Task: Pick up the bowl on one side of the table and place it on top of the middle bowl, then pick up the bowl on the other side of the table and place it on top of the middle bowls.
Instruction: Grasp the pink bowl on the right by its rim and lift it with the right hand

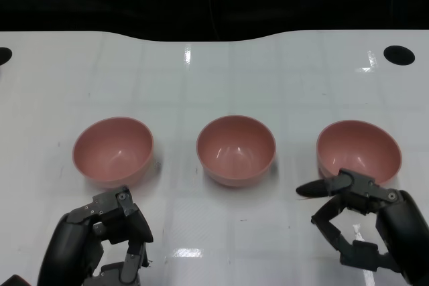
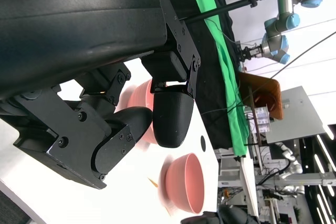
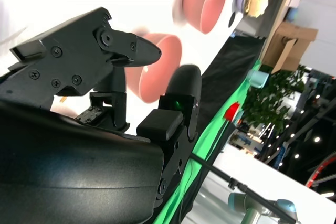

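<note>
Three pink bowls stand in a row on the white table: the left bowl (image 1: 112,151), the middle bowl (image 1: 236,149) and the right bowl (image 1: 358,149). All are upright, empty and apart from each other. My right hand (image 1: 365,222) is just in front of the right bowl, fingers spread and holding nothing, one fingertip (image 1: 308,189) pointing toward the middle. My left hand (image 1: 100,242) sits in front of the left bowl, fingers bent and empty, not touching it. In the right wrist view a pink bowl (image 3: 157,69) shows close behind the fingers (image 3: 181,95).
The white table (image 1: 214,72) ends at a dark far edge, with a black hole (image 1: 399,55) at the back right. Green cloth (image 2: 220,61) hangs beyond the table. The left wrist view shows two pink bowls (image 2: 186,182) past my fingers.
</note>
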Controlling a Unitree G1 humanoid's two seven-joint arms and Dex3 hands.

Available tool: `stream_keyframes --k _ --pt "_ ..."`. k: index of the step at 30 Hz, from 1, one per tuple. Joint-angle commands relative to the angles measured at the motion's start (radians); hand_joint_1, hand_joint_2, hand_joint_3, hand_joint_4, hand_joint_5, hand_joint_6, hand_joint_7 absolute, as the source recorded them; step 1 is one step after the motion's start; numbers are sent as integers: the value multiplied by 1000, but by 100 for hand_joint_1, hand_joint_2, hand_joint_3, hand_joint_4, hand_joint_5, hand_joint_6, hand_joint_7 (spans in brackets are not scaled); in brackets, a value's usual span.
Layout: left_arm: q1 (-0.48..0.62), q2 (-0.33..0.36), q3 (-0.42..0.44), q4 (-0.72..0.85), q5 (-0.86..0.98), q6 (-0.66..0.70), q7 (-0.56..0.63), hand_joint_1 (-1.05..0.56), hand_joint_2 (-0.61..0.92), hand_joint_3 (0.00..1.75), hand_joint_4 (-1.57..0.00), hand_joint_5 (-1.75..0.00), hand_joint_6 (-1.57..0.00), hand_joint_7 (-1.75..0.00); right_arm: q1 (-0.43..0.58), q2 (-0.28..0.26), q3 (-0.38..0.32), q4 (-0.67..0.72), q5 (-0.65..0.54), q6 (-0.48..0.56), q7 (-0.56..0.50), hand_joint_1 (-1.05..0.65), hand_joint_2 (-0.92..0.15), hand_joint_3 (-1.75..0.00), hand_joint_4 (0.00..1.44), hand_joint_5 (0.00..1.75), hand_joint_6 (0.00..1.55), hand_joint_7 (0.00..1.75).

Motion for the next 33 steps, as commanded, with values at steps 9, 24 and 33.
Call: stream_keyframes --k 9,24,33 --pt "6 6 -3 -16 -8 7 -5 -10 44 133 -88 -170 -80 -154 -238 -73 -36 399 -136 -100 -152 -96 -92 -24 2 148 4 105" --pt "20 4 -6 -45 -1 26 4 -9 45 134 -87 -172 -79 -155 -130 -192 42 -142 -622 360 -145 -63 -87 0 0 81 19 34" --pt "24 4 -6 -48 0 19 -4 -9 45 135 -85 -174 -78 -158 -118 -209 76 -194 -688 418 -143 -58 -86 0 3 79 28 19"
